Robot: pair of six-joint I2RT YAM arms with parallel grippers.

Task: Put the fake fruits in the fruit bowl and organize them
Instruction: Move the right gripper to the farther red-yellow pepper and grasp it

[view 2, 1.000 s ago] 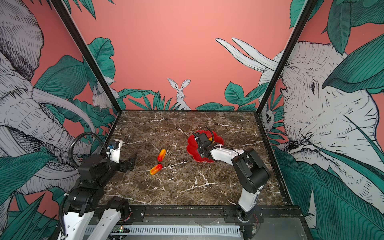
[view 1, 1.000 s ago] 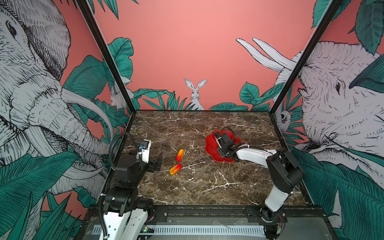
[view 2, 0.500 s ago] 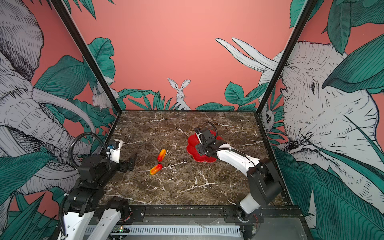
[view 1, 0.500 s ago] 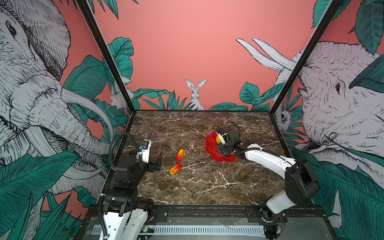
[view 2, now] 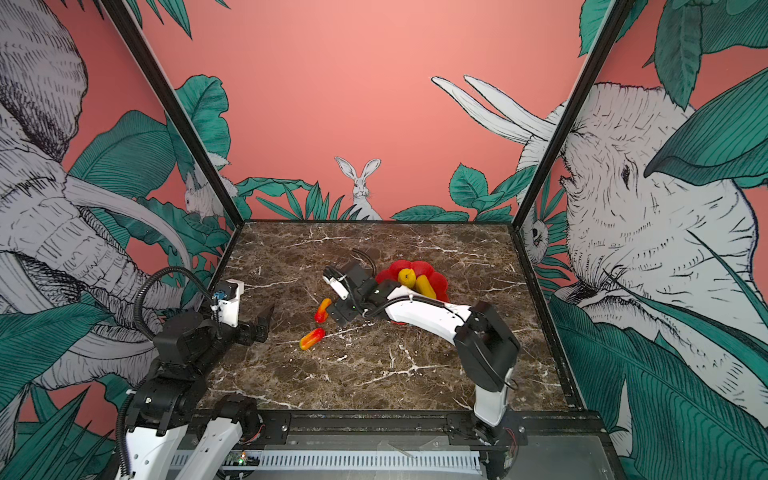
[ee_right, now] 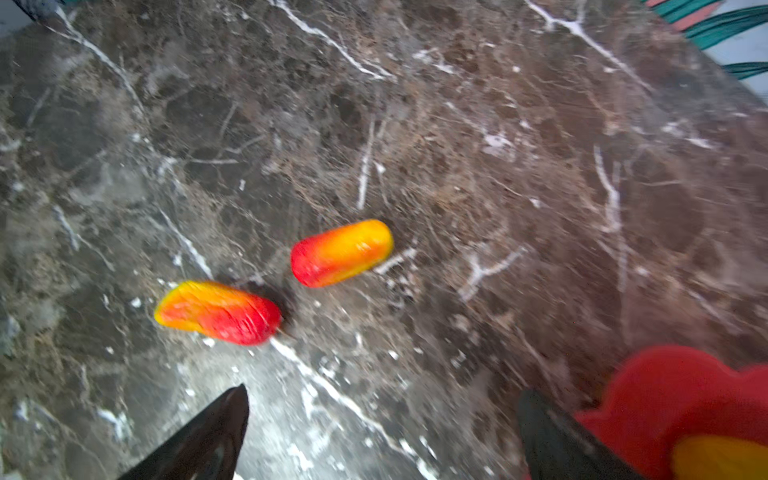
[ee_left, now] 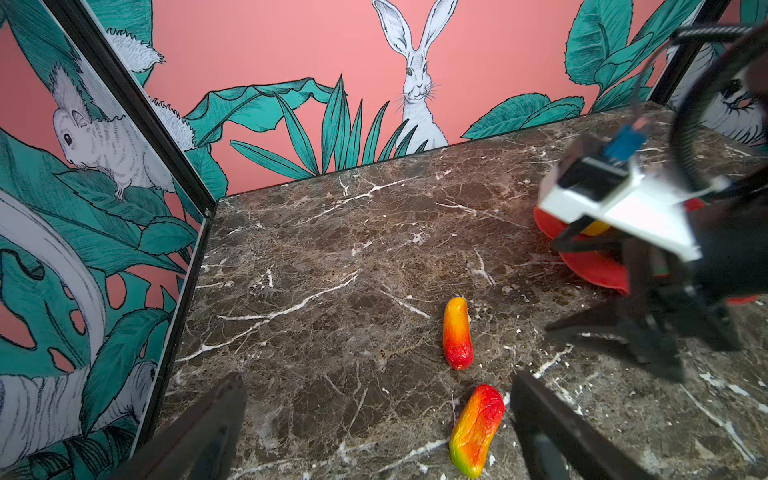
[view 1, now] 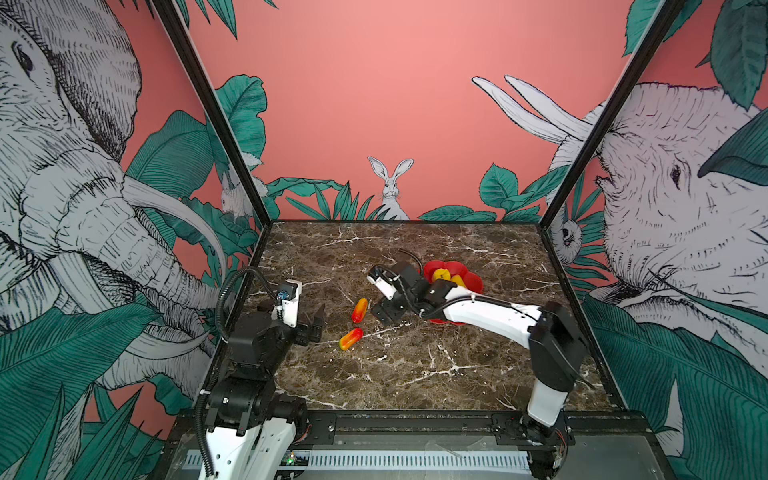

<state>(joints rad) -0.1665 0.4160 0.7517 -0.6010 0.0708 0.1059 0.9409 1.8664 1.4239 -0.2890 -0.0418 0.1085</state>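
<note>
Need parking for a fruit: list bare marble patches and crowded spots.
Bare brown marble tabletop: near edge, far strip below painted rabbit. Crowded: centre, two red-orange oblong fruits between left tool and right tool, beside red flower-shaped bowl.

Surface (view 1: pixel 419 376): dark brown marble, white-veined.
Fruit bowl (view 1: pixel 474 284): red, scalloped.
Far oblong fruit (view 1: pixel 359 310), near oblong fruit (view 1: pixel 350 338): red-orange-yellow, left of bowl, apart.

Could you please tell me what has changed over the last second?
The right gripper left the fruit bowl, swinging left toward the far red-orange fruit and the near red-orange fruit, and opened; it holds nothing. The round yellow fruit and the long yellow fruit now show in the bowl. The left gripper, open, and both red-orange fruits stayed put.
</note>
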